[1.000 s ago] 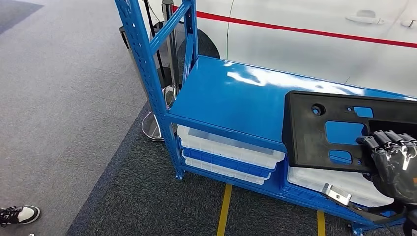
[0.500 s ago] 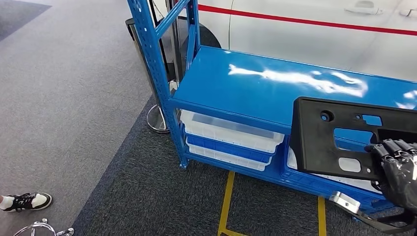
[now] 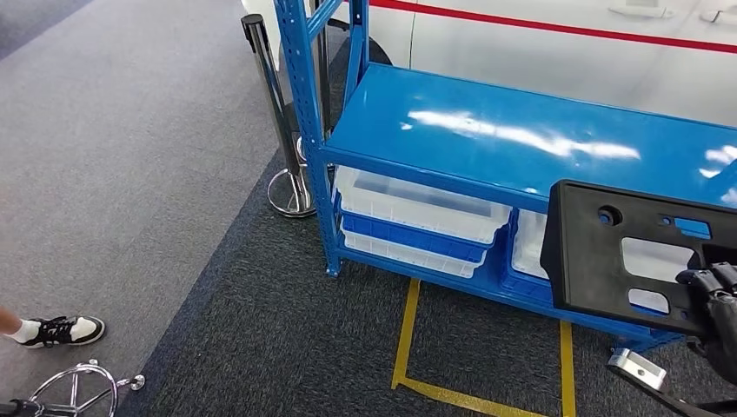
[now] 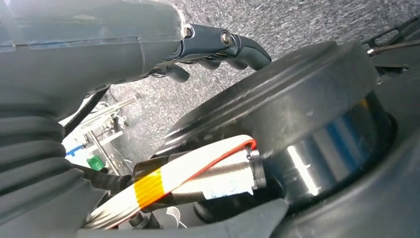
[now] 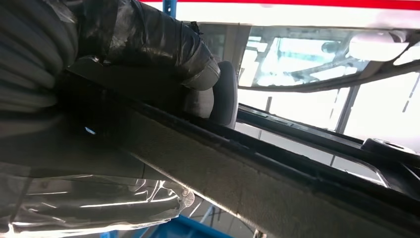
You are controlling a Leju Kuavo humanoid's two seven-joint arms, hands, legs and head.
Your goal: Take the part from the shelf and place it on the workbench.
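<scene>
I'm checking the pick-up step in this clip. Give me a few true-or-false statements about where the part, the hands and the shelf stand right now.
1. The right hand grips the flat black plastic part with cut-outs. True.
2. The part lies flat on the glossy top board of the blue metal shelf. False: it is held up in front of the shelf, clear of the board.
3. White plastic bins sit under the top board. True.
4. The left hand holds the part as well. False: its fingers are curled near the carpet with nothing in them.
</scene>
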